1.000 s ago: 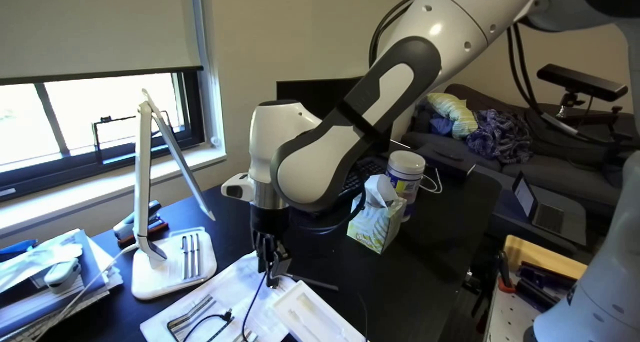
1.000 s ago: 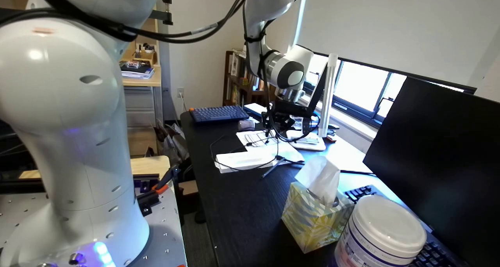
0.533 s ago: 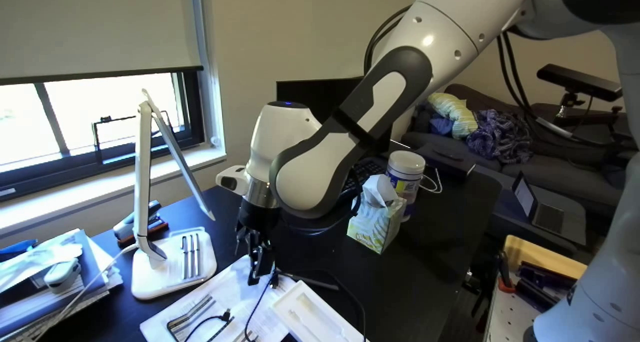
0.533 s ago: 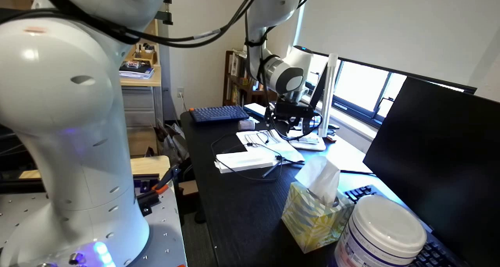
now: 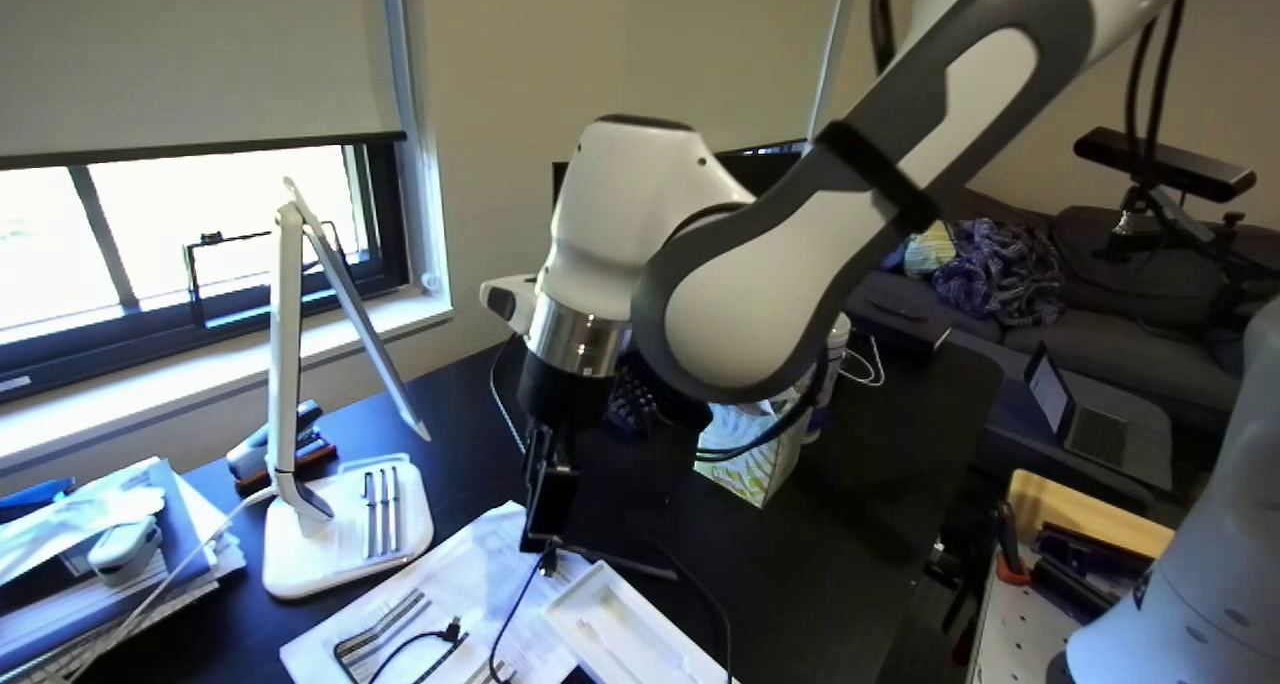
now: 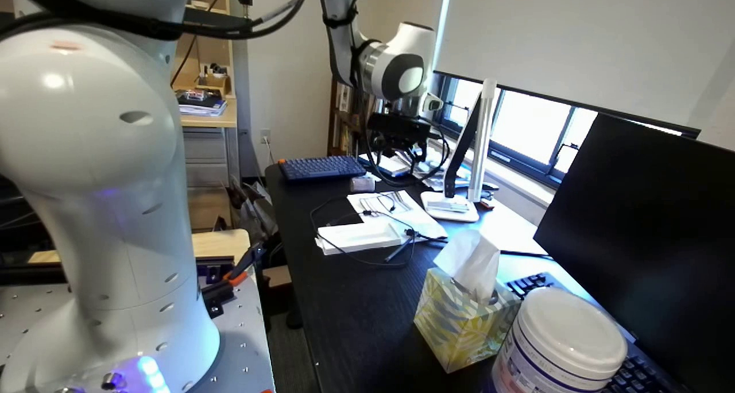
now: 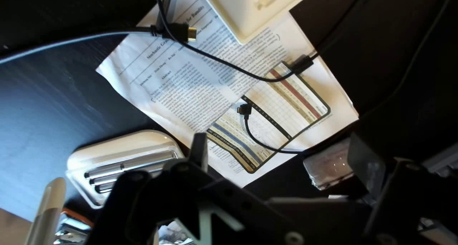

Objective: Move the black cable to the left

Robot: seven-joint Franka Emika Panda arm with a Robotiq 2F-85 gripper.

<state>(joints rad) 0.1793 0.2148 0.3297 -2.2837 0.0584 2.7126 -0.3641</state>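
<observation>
The black cable (image 7: 222, 60) lies in loose bends over printed papers (image 7: 186, 80) and the dark desk, crossing a thicker cord's plug (image 7: 179, 32) in the wrist view. A small connector (image 7: 244, 109) on a short curved cord rests lower on the papers. In an exterior view the black cable (image 6: 379, 265) loops around a white box tray (image 6: 362, 236); it shows as well, as a black cable (image 5: 511, 614), on the papers. My gripper (image 7: 282, 153) is open with its fingers wide apart and nothing held. The gripper (image 6: 402, 154) hangs above the desk, clear of the cable.
A white lamp (image 5: 285, 364) stands beside the papers, close to the arm. A tissue box (image 6: 465, 318), a white-lidded canister (image 6: 565, 341) and a monitor (image 6: 620, 226) occupy the desk's other end. A keyboard (image 6: 321, 168) lies at the far end.
A second ago the gripper was low at the papers with the cable raised to it. The jaws have opened, the cable has dropped onto the desk, and the arm has risen away.
</observation>
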